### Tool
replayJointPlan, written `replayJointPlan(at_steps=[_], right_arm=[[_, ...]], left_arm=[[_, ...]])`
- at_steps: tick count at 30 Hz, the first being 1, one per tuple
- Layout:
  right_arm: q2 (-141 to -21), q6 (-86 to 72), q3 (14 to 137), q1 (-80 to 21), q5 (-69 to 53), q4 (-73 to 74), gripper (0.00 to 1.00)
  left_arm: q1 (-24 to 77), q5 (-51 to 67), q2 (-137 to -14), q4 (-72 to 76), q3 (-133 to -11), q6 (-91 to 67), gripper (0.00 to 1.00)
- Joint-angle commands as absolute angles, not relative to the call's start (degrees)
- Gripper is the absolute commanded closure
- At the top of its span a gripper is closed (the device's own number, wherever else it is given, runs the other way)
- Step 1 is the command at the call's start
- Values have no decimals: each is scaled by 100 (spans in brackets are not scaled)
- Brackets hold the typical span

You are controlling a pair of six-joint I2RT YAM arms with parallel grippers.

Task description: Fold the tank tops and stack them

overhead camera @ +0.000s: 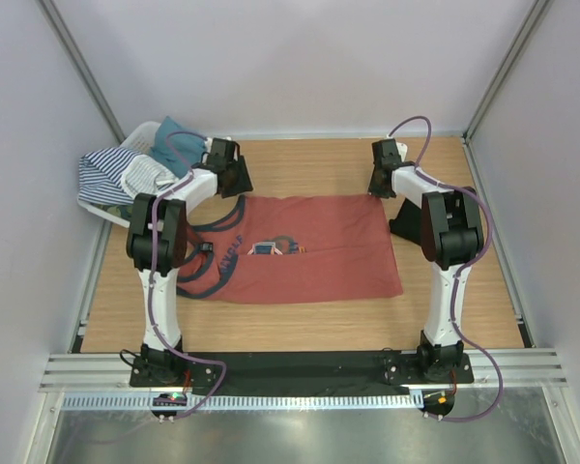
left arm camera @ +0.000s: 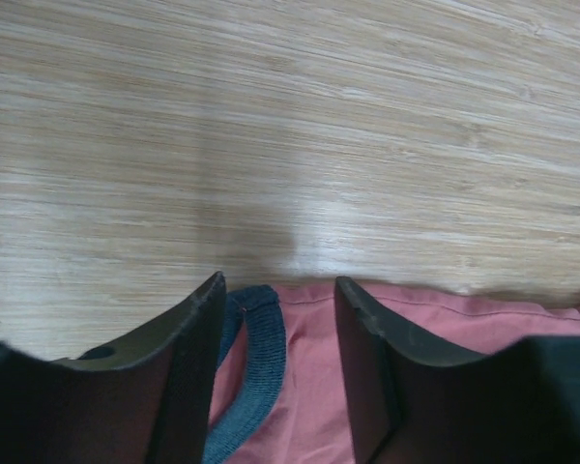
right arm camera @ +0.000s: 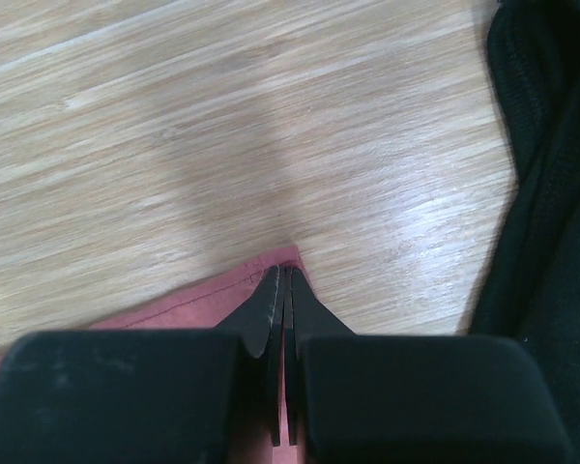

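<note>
Rust-red tank top (overhead camera: pixel 319 256): lies flat in the middle of the overhead view, straps toward the left and hem toward the right. Its lower side is already folded up over the middle.
Upper-right corner: the right fingers (right arm camera: pixel 271 300) are pressed flat together on the hem corner. I judge this is so the upper edge can be lifted and carried over for a fold.
Upper-left shoulder: the navy strap (left arm camera: pixel 261 338) lies in the gap between the left fingers (left arm camera: pixel 188 348). These stand apart astride it and grip nothing, seemingly lining up for the matching pinch.
Black tank top (right arm camera: pixel 551 193): lies at the right edge of the right wrist view, apart from the pinched corner, probably waiting its turn.
Tabletop (overhead camera: pixel 309 164): pale wood that carries both tops.
Basket (overhead camera: pixel 140 179): white, at the upper left of the overhead view. It holds striped and teal cloth, well apart from the fold.
</note>
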State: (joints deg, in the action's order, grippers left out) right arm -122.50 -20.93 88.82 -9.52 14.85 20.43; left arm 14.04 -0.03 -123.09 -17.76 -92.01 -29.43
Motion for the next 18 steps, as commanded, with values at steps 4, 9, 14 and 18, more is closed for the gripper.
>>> replayJointPlan(at_steps=[4, 9, 14, 18], right_arm=[[-12208, -2057, 8868, -932, 1582, 1679, 99], [-12217, -2065, 8886, -932, 1582, 1687, 99], [-12191, -2057, 8895, -932, 1591, 1696, 99], [-12182, -2100, 8895, -932, 1600, 1688, 99]], left_arm=[[1415, -18, -12436, -1793, -9404, -2821, 60], [1433, -18, -12428, -1810, -9325, -2865, 59], [1459, -44, -12323, -1854, -9237, -2856, 74], [1450, -70, -12234, -1889, -9220, -2839, 100]])
